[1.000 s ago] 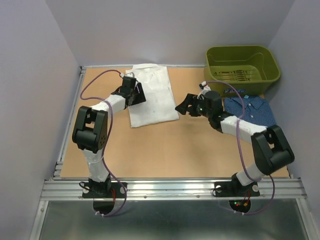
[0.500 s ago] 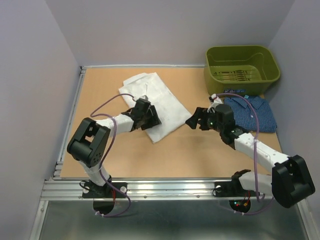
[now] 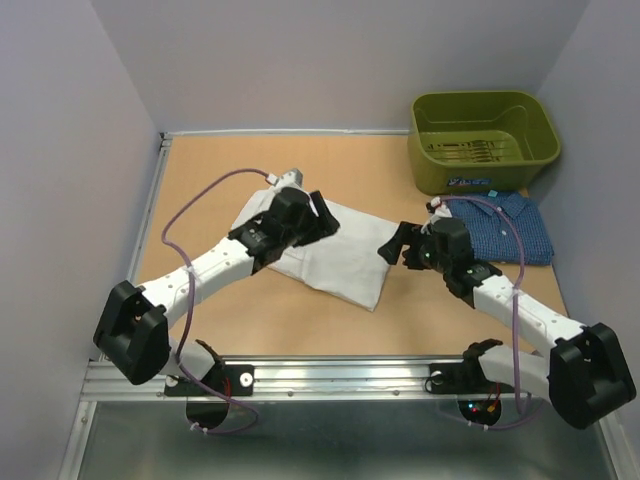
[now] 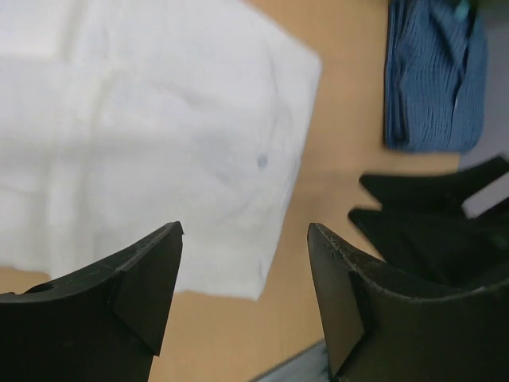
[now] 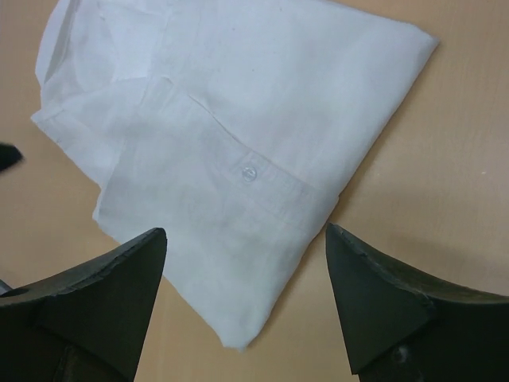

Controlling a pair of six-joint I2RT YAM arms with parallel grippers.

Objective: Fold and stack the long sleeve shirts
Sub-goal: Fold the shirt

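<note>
Bare brown wooden tabletop [image 3: 200, 170] is seen to the left of and nearer than the folded white cloth button-up shirt [image 3: 340, 262], laid flat and creased at mid-table. The left gripper [image 3: 325, 218] is spread wide, empty, over its far edge. The right gripper [image 3: 388, 248], equally wide, is just right of it. The folded dark blue checked shirt [image 3: 505, 225] is laid beside the olive-green plastic bin [image 3: 430, 170].

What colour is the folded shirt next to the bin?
The shirt is dark blue, finely patterned; top external view.
</note>
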